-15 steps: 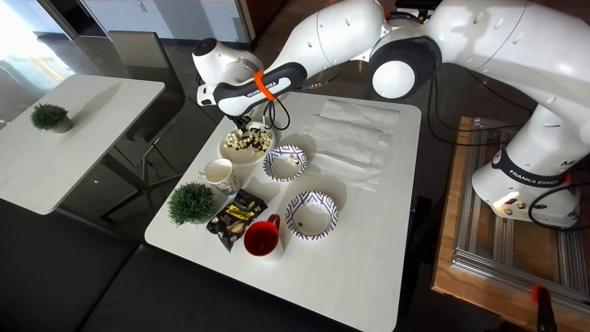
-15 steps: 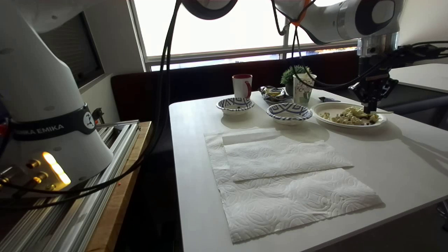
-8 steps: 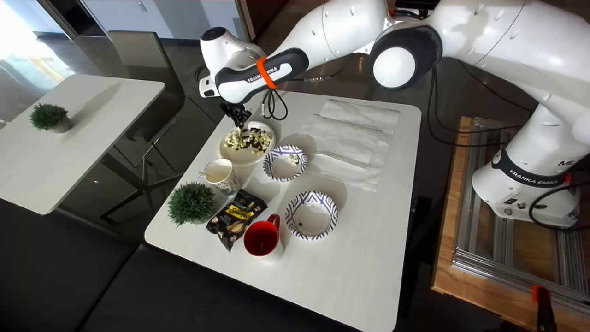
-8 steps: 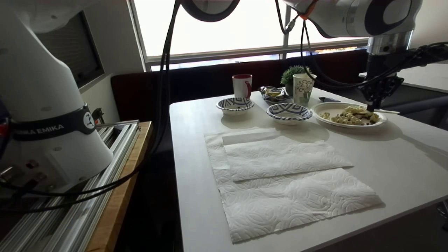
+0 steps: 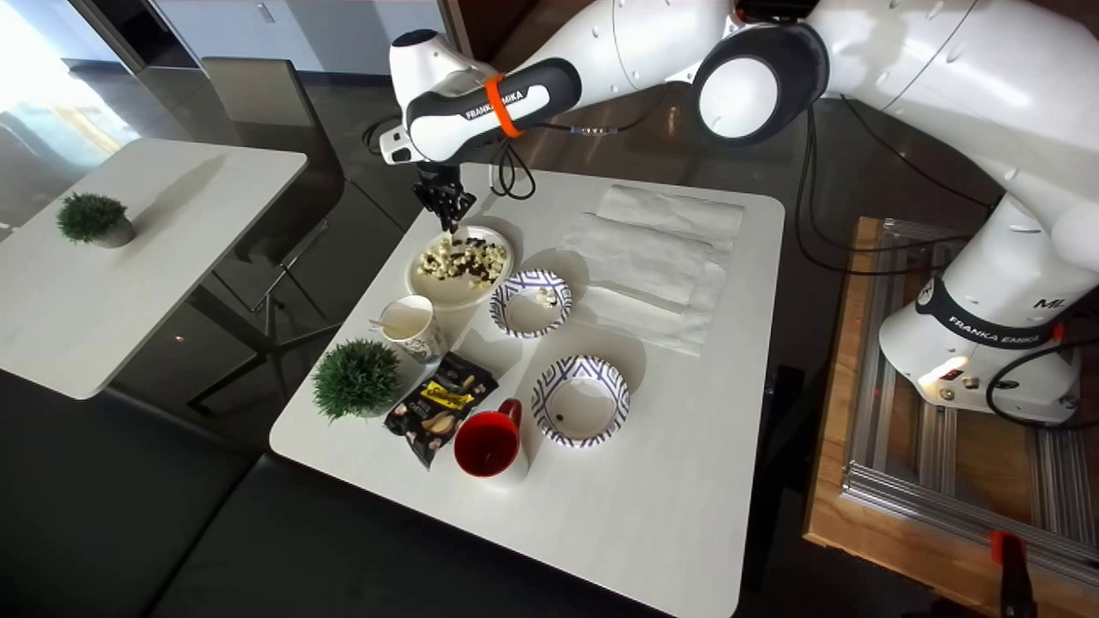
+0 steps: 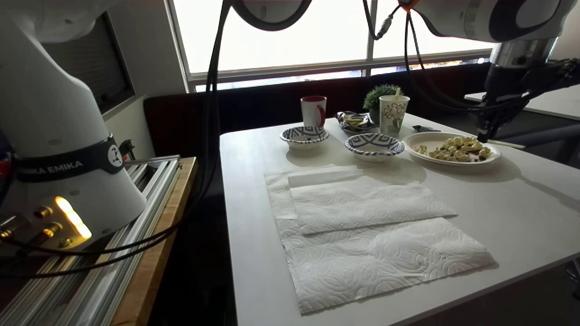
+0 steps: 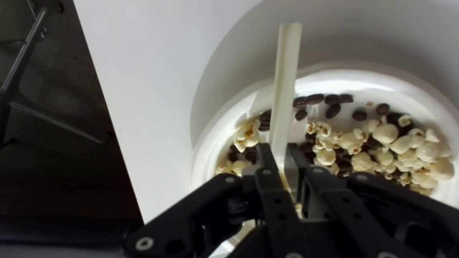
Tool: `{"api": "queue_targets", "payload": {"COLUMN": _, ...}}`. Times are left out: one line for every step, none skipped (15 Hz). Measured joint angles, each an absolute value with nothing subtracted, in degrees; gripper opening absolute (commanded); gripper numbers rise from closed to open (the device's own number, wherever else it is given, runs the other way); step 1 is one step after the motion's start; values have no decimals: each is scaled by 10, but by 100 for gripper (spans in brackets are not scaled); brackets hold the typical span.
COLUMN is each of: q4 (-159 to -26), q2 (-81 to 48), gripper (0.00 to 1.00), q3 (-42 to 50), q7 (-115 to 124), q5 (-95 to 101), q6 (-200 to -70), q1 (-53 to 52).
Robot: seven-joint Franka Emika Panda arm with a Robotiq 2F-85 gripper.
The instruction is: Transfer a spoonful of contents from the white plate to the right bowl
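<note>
Plant (image 5: pixel 356 378) and paper cup (image 5: pixel 422 342) stand by the left edge of the bench (image 5: pixel 652 481) in an exterior view. Farther along it, the gripper (image 7: pixel 279 149) hangs over the white plate (image 5: pixel 446 292) heaped with popcorn and dark beans (image 7: pixel 384 157), jaws nearly together on a pale utensil handle (image 7: pixel 285 79). Rightward sit a patterned bowl (image 5: pixel 525 316) with some popcorn, a second bowl (image 5: pixel 584 410) nearer the front edge, then paper towels (image 5: pixel 652 262) toward the far-right corner.

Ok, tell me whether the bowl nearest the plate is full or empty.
Nearly empty: in an exterior view the bowl holds a little popcorn at one side, and most of its inside is bare.
</note>
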State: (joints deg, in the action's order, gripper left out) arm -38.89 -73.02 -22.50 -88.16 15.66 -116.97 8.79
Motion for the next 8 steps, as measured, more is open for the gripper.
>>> {"api": "queue_targets", "payload": {"q4": -390, "q2": -728, "gripper": 3, "q3": -226, "q7": -897, "q5": 157, "q6": -1154, "q1": 90}}
{"api": "queue_targets", "payload": {"q4": -393, "q2": -725, "gripper": 3, "q3": -226, "q7": -912, "q5": 157, "q6": -1140, "q1": 92}}
{"api": "queue_targets", "payload": {"q4": -399, "q2": -720, "gripper": 3, "q3": -227, "q7": -929, "q5": 157, "q6": -1130, "q1": 93}}
{"api": "queue_targets", "payload": {"q4": -408, "q2": -714, "gripper": 3, "q3": -227, "q7": -944, "q5": 158, "q6": -1122, "q1": 94}}
{"api": "queue_targets", "payload": {"q4": -420, "q2": -706, "gripper": 3, "q3": -228, "q7": -957, "q5": 159, "q6": -1120, "q1": 93}}
{"api": "queue_targets", "payload": {"q4": -434, "q2": -697, "gripper": 3, "q3": -228, "q7": -969, "q5": 161, "q6": -1119, "q1": 92}}
{"api": "queue_targets", "payload": {"q4": -451, "q2": -686, "gripper": 3, "q3": -228, "q7": -981, "q5": 164, "q6": -1119, "q1": 90}}
{"api": "queue_targets", "payload": {"q4": -471, "q2": -673, "gripper": 3, "q3": -229, "q7": -992, "q5": 168, "q6": -1118, "q1": 88}}
